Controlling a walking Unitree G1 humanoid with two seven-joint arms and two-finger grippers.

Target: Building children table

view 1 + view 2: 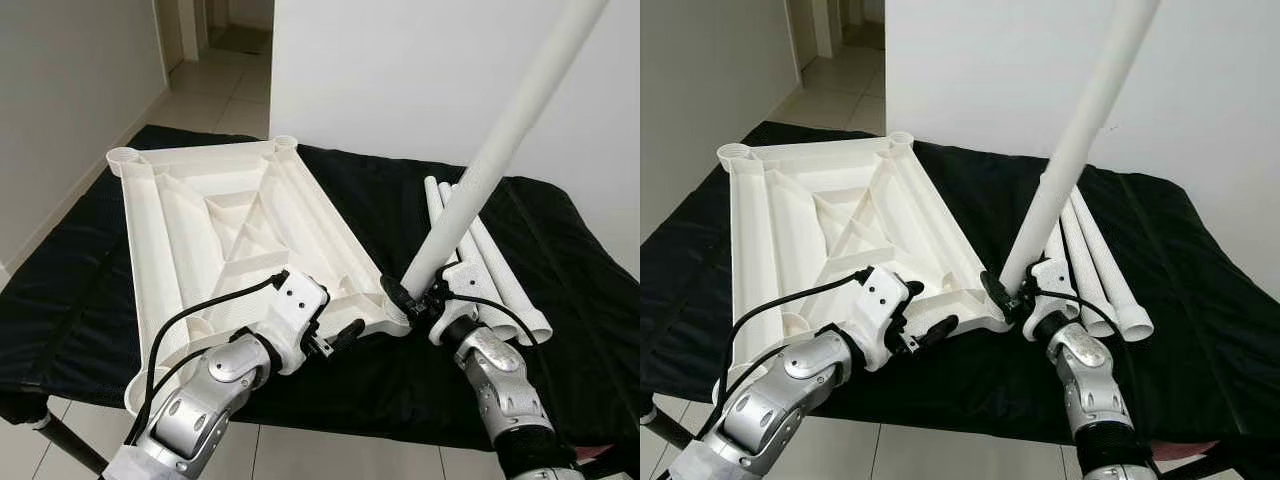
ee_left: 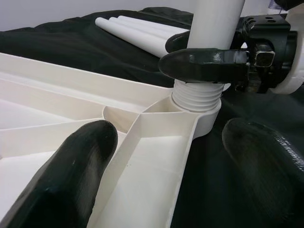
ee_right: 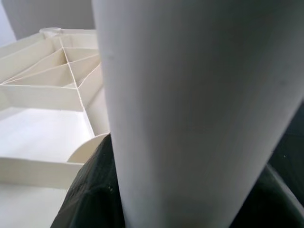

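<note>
White plastic leg [image 1: 505,140] is clamped low by the right gripper [image 1: 418,297], threaded end seated in the upturned tabletop's [image 1: 215,235] near corner socket. Light, stiff, slippery; best gripped near the thread. The left gripper [image 1: 345,335] is spread wide beside that corner.

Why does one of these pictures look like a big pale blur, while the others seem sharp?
In the right wrist view the white leg held by the right gripper sits so close to the lens that it goes soft and featureless. The left wrist view keeps the leg's threaded end and the tabletop crisp, but the left gripper's near fingers are blurred. Both eye views are sharp and evenly lit.
</note>
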